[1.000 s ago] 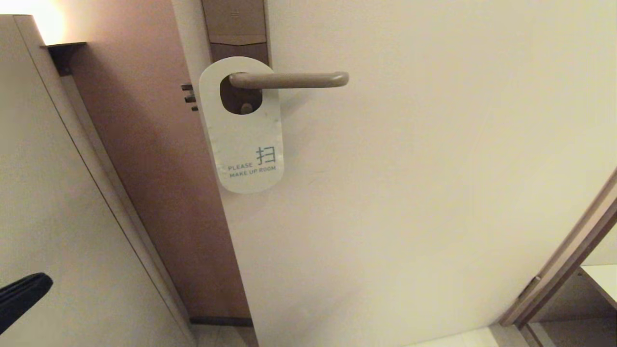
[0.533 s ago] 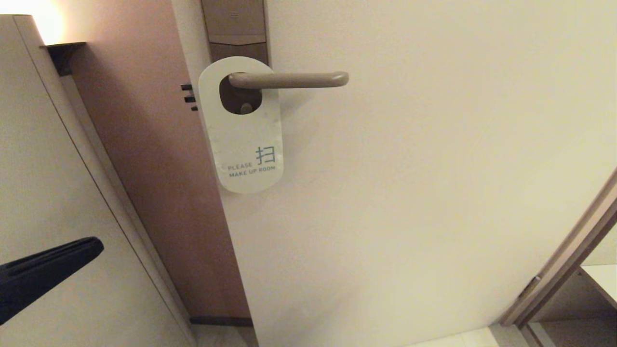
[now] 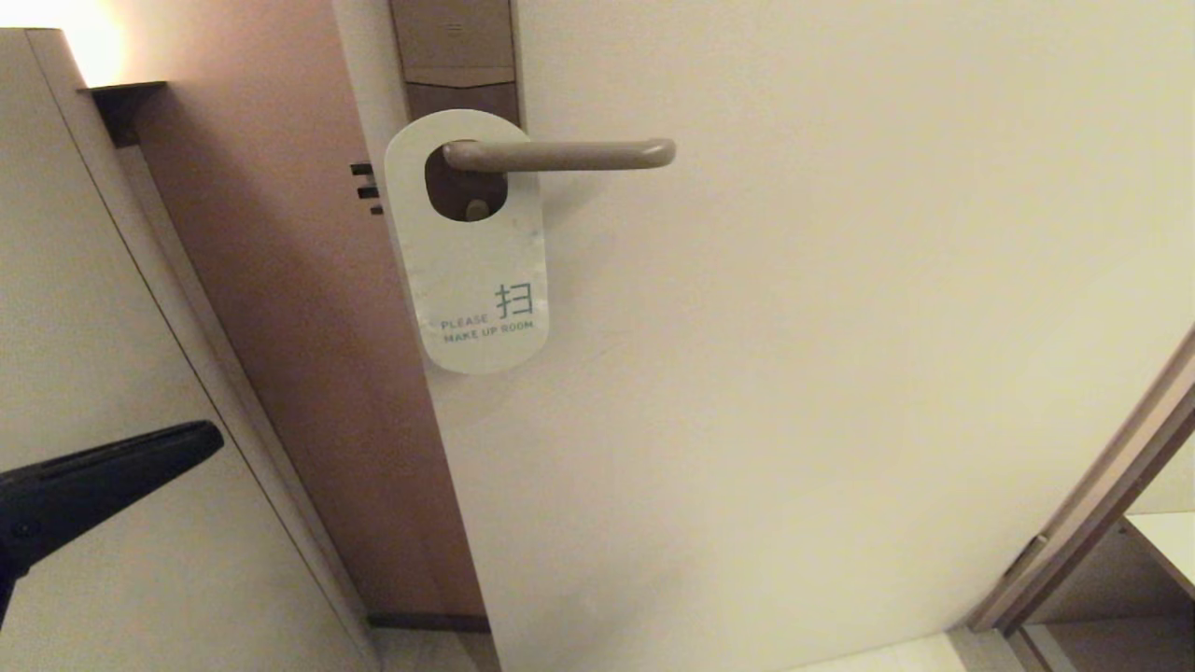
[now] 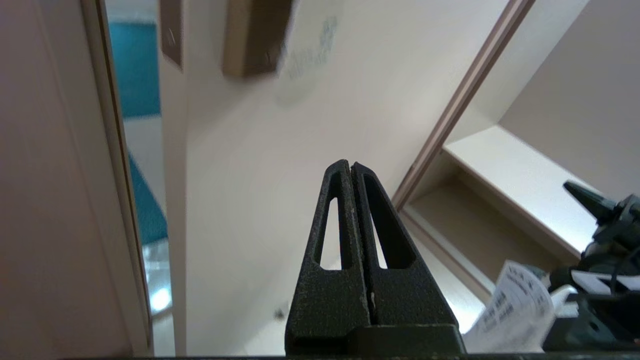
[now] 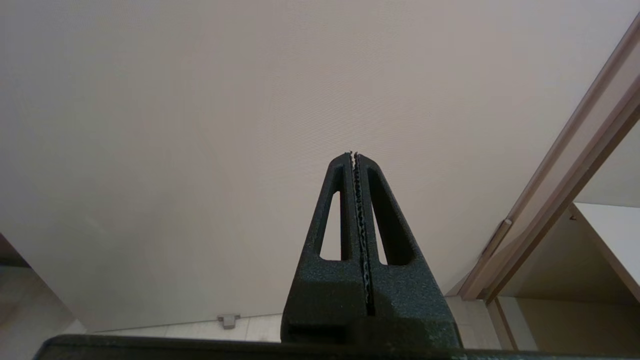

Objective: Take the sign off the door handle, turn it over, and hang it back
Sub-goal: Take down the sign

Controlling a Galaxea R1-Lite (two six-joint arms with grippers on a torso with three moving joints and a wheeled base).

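The white sign (image 3: 471, 271) reading "PLEASE MAKE UP ROOM" hangs by its oval hole on the door handle (image 3: 569, 154), a beige lever on a tall brown lock plate (image 3: 457, 56). My left gripper (image 3: 210, 437) is shut and empty. It points up and to the right, well below and left of the sign. In the left wrist view its fingertips (image 4: 348, 165) are pressed together, and the sign (image 4: 307, 52) is a blur far ahead. My right gripper (image 5: 354, 155) is shut, holds nothing and faces the bare door; it is outside the head view.
The cream door (image 3: 794, 327) fills the middle, with its pale edge (image 3: 308, 327) left of the sign. A pale wall panel (image 3: 93, 373) stands beside the left arm. A door frame (image 3: 1092, 504) and a shelf (image 3: 1167, 541) are at the lower right. A small door stop (image 5: 228, 319) sits on the floor.
My left gripper has risen and moved to the right in the head view, closer to the door edge. The sign and handle have not moved.
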